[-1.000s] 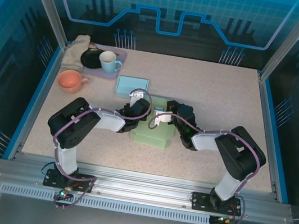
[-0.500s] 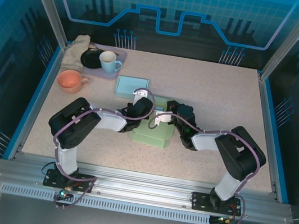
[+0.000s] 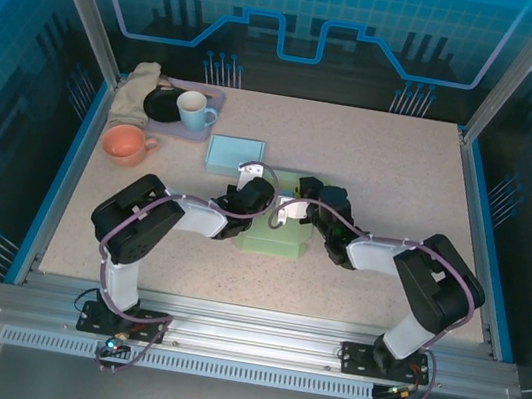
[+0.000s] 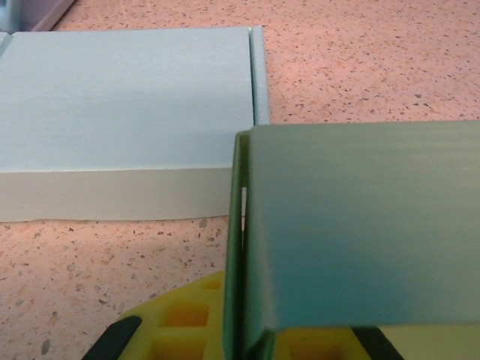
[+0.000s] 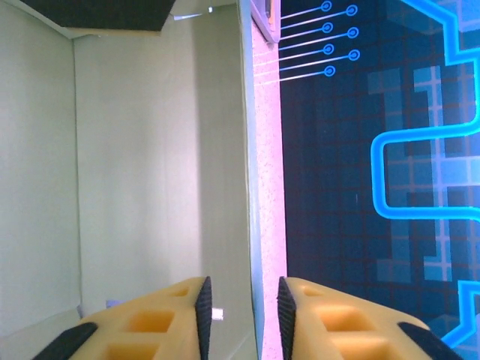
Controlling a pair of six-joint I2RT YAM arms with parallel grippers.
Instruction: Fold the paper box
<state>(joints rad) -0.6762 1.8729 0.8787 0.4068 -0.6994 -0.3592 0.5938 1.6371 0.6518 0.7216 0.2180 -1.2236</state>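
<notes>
Both pincers met at the green paper box [image 3: 269,244] in the middle of the counter [image 3: 381,177].
The left pincer [image 4: 244,339] pinched an upright wall of the box; the right pincer [image 5: 241,304] stood slightly spread, its fingers straddling another wall's edge.

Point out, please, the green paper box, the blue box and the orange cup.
green paper box [image 3: 269,243], top external view, near panel
blue box [image 3: 235,155], top external view, top face
orange cup [image 3: 125,144], top external view, inside
</notes>
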